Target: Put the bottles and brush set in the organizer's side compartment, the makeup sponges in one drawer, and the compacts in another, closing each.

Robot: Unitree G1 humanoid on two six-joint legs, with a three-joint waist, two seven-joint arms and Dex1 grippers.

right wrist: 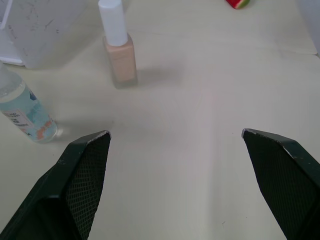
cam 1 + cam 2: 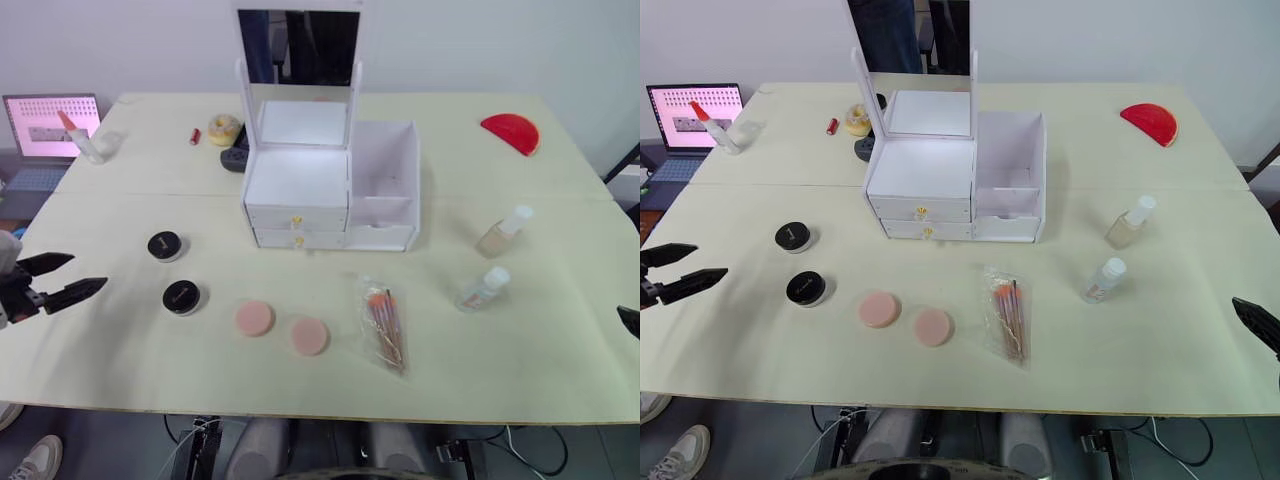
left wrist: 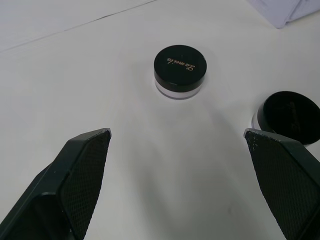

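The white organizer [image 2: 297, 185] stands mid-table with its mirror upright, both gold-knobbed drawers [image 2: 297, 229] shut and the side compartment [image 2: 385, 170] on its right. To the right stand the tan bottle [image 2: 503, 232] and the clear bottle [image 2: 483, 289]. In front lie the brush set [image 2: 383, 325] and two pink makeup sponges [image 2: 254, 318] [image 2: 309, 336]. Two black compacts [image 2: 164, 245] [image 2: 181, 297] sit front left. My left gripper [image 2: 88, 271] hangs open left of the compacts [image 3: 180, 67]. Near the table's right edge my right gripper [image 1: 175, 133] is open, short of the bottles [image 1: 120, 52].
A laptop [image 2: 50, 125] and a pink-tipped white tube [image 2: 80, 135] sit at the far left. A yellow round item [image 2: 224, 128], a small red item [image 2: 195, 136] and a dark object [image 2: 236, 155] lie behind the organizer. A red semicircular piece [image 2: 510, 132] lies far right.
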